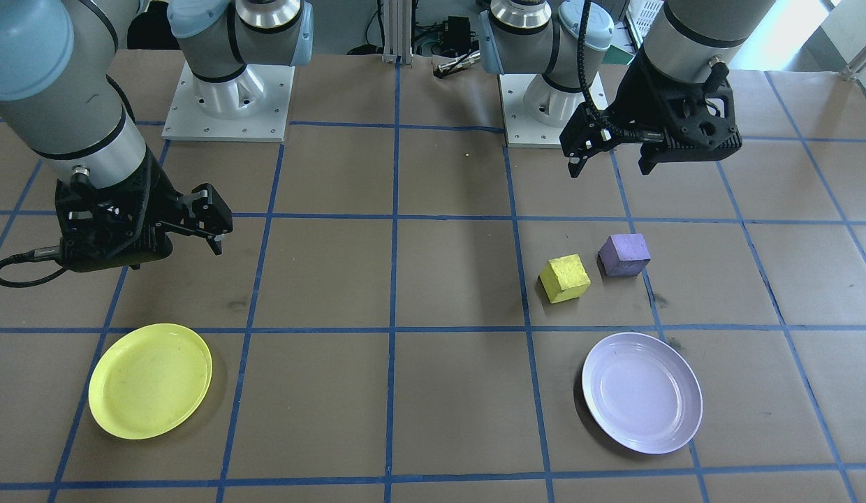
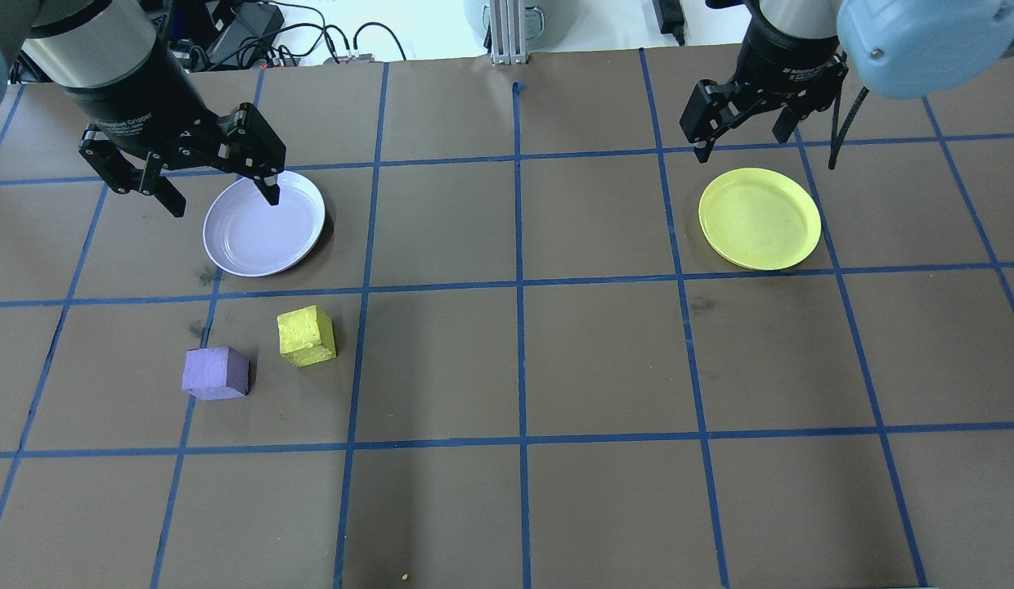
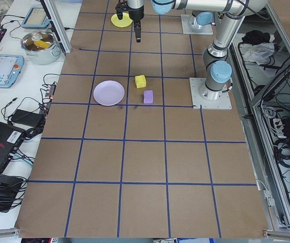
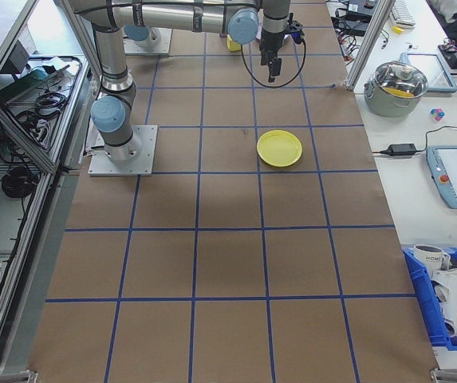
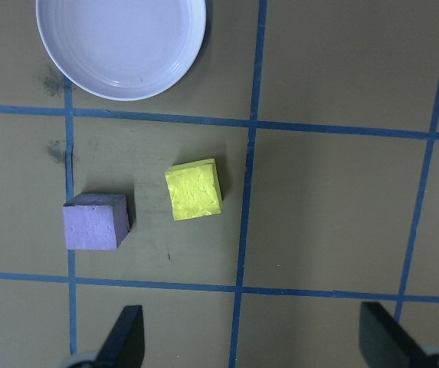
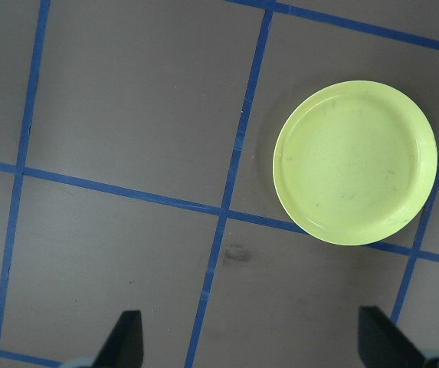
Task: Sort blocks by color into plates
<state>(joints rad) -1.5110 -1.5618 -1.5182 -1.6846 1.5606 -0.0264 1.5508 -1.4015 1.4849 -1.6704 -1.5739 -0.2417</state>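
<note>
Hovering both end effectors wide open, nothing held, sorting not started.

My left end effector point(image 2: 217, 186) hangs high above the area by the two blocks; purple block point(image 2: 216, 372) and yellow block point(image 2: 307, 335) sit on the surface just beside each other, near the lavender plate. My right end effector point(image 2: 742, 125) is by the yellow plate point(image 2: 760, 218), both plates bare. Risk: a finger nudging the neighbour block when I grab. Wrist views cut off most of my fingers.

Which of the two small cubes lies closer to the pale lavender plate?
The bright yellow cube: it sits just below the round lavender plate, while the matte purple cube lies farther out.
</note>
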